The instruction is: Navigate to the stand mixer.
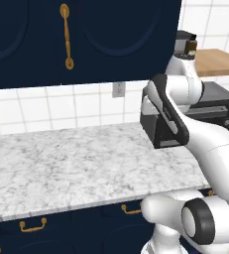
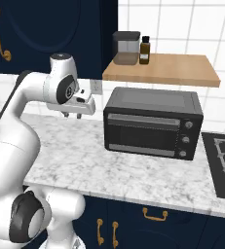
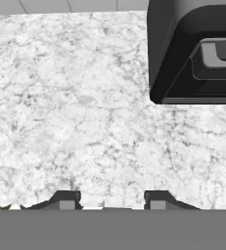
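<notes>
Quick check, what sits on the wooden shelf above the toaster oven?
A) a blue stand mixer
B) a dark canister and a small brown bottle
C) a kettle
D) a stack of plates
B: the right base view shows a dark canister and a small brown bottle side by side on the wooden shelf above the toaster oven.

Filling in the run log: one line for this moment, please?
phase: navigating | gripper: open, empty, above white marble counter | black boxy toaster oven ahead
</notes>
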Controlling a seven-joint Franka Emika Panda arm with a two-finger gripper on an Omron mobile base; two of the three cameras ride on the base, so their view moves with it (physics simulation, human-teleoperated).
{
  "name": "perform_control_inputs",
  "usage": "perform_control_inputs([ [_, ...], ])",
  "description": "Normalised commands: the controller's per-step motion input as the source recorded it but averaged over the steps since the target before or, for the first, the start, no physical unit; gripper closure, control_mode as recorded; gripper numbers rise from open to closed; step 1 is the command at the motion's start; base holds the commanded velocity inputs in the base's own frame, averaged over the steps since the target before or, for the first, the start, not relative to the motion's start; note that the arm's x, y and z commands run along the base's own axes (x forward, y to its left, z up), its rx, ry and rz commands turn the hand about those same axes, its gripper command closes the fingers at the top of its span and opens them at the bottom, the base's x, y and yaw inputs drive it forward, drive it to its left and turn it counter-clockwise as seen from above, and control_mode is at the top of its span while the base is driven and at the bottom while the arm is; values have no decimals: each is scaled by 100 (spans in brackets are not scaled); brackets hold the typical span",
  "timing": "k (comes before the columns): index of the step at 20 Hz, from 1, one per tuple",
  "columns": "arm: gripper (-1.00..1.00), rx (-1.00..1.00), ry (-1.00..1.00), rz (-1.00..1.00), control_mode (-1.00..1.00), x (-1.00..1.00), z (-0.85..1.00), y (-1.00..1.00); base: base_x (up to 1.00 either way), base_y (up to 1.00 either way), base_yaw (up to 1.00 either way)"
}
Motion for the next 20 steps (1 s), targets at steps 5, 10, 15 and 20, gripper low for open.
perform_control_inputs([
  [5, -100, 0, -1, 1, -100, -66, 0, 0, 0, 0, 0],
  [10, -100, -2, -4, 0, -100, -100, 0, 0, 0, 0, 0],
  [15, -100, 0, -3, 0, 100, -72, 0, -2, -16, 0, 0],
  [20, -100, 0, 0, 0, 100, 0, 0, 0, -34, -64, -31],
])
